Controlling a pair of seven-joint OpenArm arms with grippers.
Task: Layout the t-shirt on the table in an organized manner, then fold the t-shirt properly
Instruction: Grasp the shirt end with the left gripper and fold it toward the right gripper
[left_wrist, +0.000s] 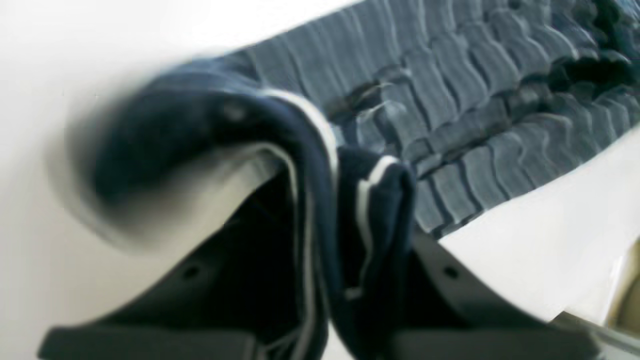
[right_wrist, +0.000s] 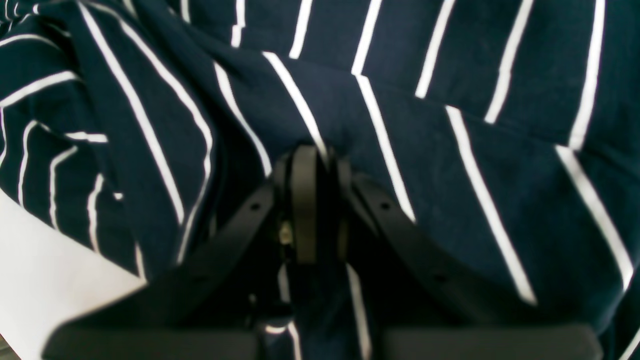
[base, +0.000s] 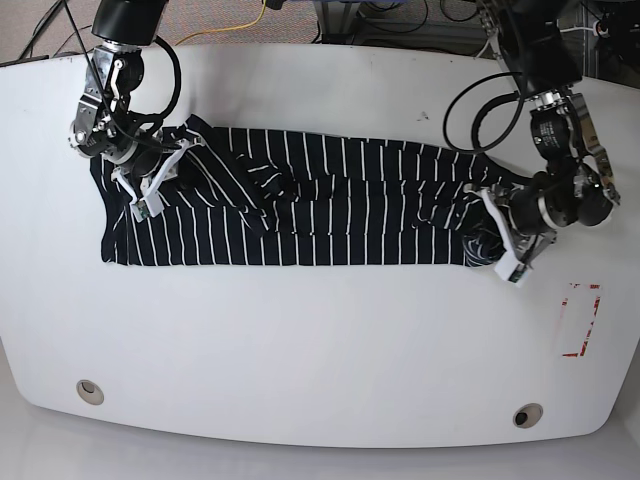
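Observation:
The black t-shirt (base: 320, 205) with thin white stripes lies as a long crumpled band across the white table (base: 320, 340). My right gripper (base: 160, 188) is at the shirt's left end in the base view. In the right wrist view it (right_wrist: 307, 155) is shut, with its tips pinched into the striped cloth (right_wrist: 450, 150). My left gripper (base: 503, 243) is at the shirt's right end. In the left wrist view it (left_wrist: 350, 235) is shut on a bunched fold of the t-shirt (left_wrist: 370, 190), held a little above the table (left_wrist: 540, 235). The rest of the shirt (left_wrist: 450, 100) stretches away behind it.
A red rectangular mark (base: 581, 320) lies on the table near my left arm. Two round metal holes (base: 89, 390) (base: 527, 414) sit near the front edge. Cables (base: 250, 20) lie beyond the far edge. The table's edge (left_wrist: 595, 320) shows in the left wrist view.

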